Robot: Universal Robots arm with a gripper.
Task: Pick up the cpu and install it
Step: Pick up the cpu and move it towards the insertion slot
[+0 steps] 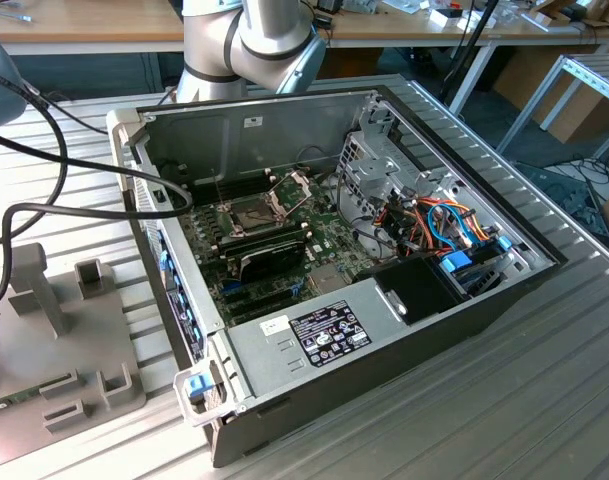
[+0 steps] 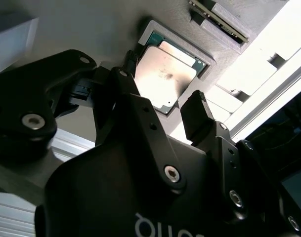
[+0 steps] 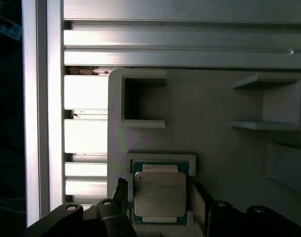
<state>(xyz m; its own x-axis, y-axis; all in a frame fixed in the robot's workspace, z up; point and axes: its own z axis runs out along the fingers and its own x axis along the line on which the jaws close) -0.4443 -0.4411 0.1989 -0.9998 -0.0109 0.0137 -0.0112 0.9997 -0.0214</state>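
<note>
The task is judged to be at its very start. The cpu (image 3: 159,195) has not yet been lifted and is seen lying flat in a square pocket of a grey holder (image 3: 214,133), well apart from the computer case (image 1: 384,330) where it is to be fitted. In the exterior view the socket (image 1: 249,213) on the motherboard (image 1: 329,240) is shown with its metal frame (image 1: 292,188) tilted up, so the way in appears to be prepared. The grasp, the carry and the seating are all left to be done. The gripper (image 2: 162,81) is held open over the holder, its fingers (image 2: 195,111) set one on each side of the chip with a gap at both, and nothing is gripped. The cpu is a small flat square with a dull silver-grey metal top, faint print on it, and a green rim exposed around the lid.
</note>
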